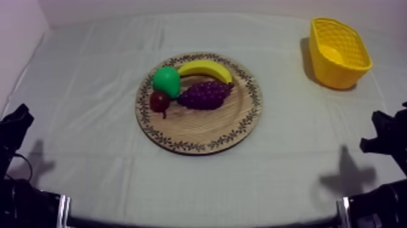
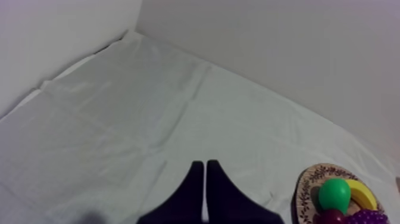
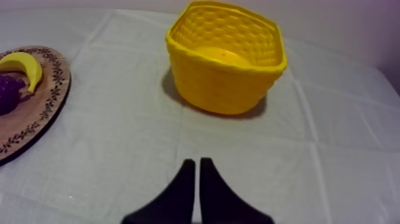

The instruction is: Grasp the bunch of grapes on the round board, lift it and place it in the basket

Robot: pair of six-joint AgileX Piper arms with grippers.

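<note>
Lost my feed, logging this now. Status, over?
Left pincer shut, empty. Right pincer shut, empty. Bunch of grapes on wooden board, beside banana and pear. Yellow basket empty, nothing in the way.

I look down aslant from above; both low wrist views share an edge of the round patterned-rim wooden board (image 1: 200, 128).

grapes (image 1: 206, 95) on board (image 1: 200, 132), yellow basket (image 1: 332, 71) — upright

My left wrist view's edge cuts off the wooden board (image 2: 305, 189) and most of the bunch of grapes (image 2: 369, 218); my right wrist's does likewise.
</note>
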